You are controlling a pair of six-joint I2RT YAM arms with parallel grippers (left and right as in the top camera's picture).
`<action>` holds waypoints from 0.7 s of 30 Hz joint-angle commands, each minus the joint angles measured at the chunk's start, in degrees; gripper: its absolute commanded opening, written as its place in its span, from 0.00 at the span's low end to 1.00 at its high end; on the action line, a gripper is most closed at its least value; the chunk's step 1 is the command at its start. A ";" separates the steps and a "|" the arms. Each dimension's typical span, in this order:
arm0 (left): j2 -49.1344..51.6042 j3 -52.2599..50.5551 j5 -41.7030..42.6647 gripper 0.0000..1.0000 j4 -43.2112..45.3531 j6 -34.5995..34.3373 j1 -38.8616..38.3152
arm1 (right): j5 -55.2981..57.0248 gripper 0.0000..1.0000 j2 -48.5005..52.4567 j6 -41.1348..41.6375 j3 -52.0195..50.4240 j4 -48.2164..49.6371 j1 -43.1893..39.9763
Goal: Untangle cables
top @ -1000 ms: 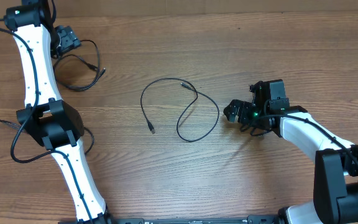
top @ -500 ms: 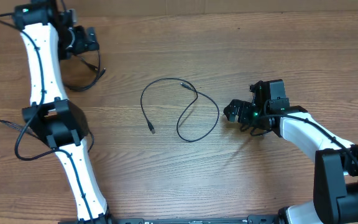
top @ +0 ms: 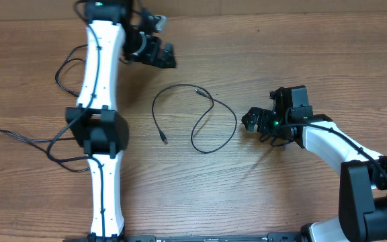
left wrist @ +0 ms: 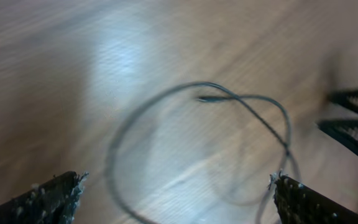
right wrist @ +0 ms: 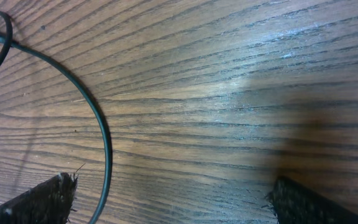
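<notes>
left gripper: fingers spread wide, empty | right gripper: wide open, empty, near loop's edge | cable: self-crossed loop lying flat between both | risk: grabbing at the crossing could cinch a knot

No text, label, brand, number or sign can be read in any view; the desk is plain wood grain.
</notes>
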 commanded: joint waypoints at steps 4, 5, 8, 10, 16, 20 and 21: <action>0.31 -0.42 0.13 1.00 -4.07 2.54 -7.67 | 1.64 1.00 3.30 0.17 -1.40 -0.81 -0.59; 0.31 -0.42 -0.22 1.00 -4.92 2.54 -8.72 | 1.64 1.00 3.30 0.20 -1.38 -0.81 -0.59; 0.31 -1.14 -0.66 1.00 -6.51 2.03 -11.56 | 1.64 1.00 3.30 0.17 -1.38 -0.79 -0.59; 0.31 -2.03 -2.21 1.00 -6.51 1.01 -13.38 | 1.64 1.00 3.30 0.17 -1.38 -0.81 -0.59; 0.31 -7.04 -7.69 1.00 -6.51 1.01 -18.27 | 1.66 1.00 3.30 0.13 -1.38 -1.01 -0.59; 0.31 -9.90 -9.40 1.00 -6.51 -0.61 -19.85 | 1.73 1.00 3.30 0.13 -1.38 -0.98 -0.59; 0.31 -10.56 -9.42 1.00 -6.51 -1.42 -19.87 | 2.10 1.00 3.30 0.15 -1.38 -0.98 -0.59</action>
